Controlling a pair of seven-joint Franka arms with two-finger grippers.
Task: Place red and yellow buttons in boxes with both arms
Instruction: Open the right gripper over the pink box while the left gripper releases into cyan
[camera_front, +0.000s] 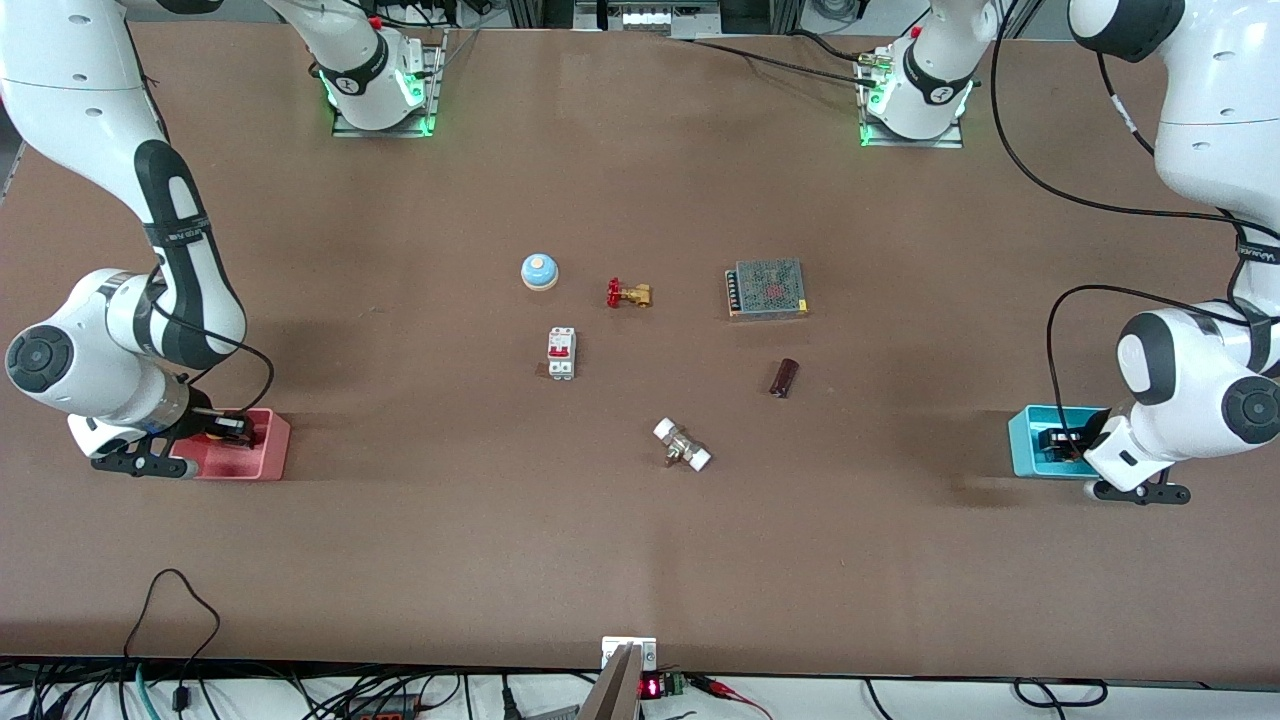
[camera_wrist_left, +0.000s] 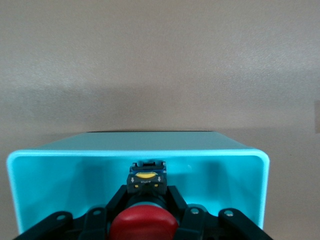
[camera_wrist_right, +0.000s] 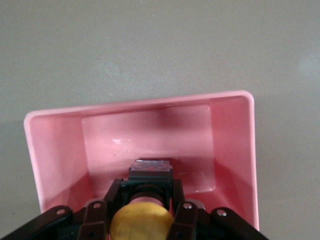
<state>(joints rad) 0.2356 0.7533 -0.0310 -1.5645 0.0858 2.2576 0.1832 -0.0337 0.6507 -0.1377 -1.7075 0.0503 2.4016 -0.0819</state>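
In the front view, the right hand (camera_front: 232, 430) was seen lowered into the pink box (camera_front: 268, 452) at the right arm's end of the desk (camera_front: 640, 550), while the left hand (camera_front: 1062, 442) was lowered into the cyan box (camera_front: 1022, 442) at the left arm's end. Between the two boxes, well apart from both, a blue bell (camera_front: 539, 271), a brass valve (camera_front: 630, 294), a circuit breaker (camera_front: 561, 353), a metal power supply (camera_front: 767, 289), a small dark block (camera_front: 784, 378) and a white-ended fitting (camera_front: 682, 445) were left lying.

In the left wrist view, the red button (camera_wrist_left: 143, 224) was seen clamped between the fingers (camera_wrist_left: 116, 200) of the left hand (camera_wrist_left: 145, 197), its black base pointed toward the box's end wall, inside the cyan box (camera_wrist_left: 50, 172). Whether the base touched the floor could not be told.

In the right wrist view, the yellow button (camera_wrist_right: 142, 221) was seen clamped likewise in the right hand (camera_wrist_right: 146, 192), held inside the pink box (camera_wrist_right: 55, 145) just above or on its floor.

The step in hand was judged to be the release. It would be done well if each button were lowered until its base rested on the floor, the fingers were parted only a little so the walls were not struck, and each hand were drawn straight up so the box was not dragged.
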